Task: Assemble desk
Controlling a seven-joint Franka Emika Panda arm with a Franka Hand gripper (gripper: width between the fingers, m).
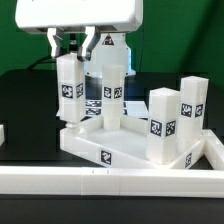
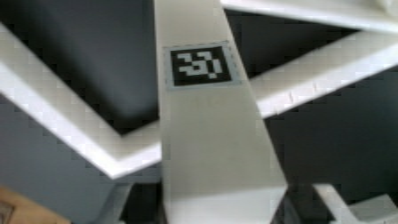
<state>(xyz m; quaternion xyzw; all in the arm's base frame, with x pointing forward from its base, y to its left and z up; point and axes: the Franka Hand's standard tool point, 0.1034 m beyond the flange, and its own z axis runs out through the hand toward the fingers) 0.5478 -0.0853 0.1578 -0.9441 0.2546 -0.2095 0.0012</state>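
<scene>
My gripper (image 1: 72,48) is shut on a white square leg (image 1: 68,88), which stands upright at the far corner of the tabletop (image 1: 105,152) on the exterior view's left. In the wrist view this leg (image 2: 210,120) runs away from the fingers (image 2: 141,200), showing its tag, with the tabletop rim (image 2: 71,112) below it. A second leg (image 1: 112,90) stands upright in the tray beside the held one. Two more legs (image 1: 160,125) (image 1: 192,105) stand at the exterior view's right.
The long white border rail (image 1: 110,182) runs along the front and turns up at the exterior view's right (image 1: 212,150). A small white piece (image 1: 3,131) shows at the left edge. The black table (image 1: 25,110) lies around the tray.
</scene>
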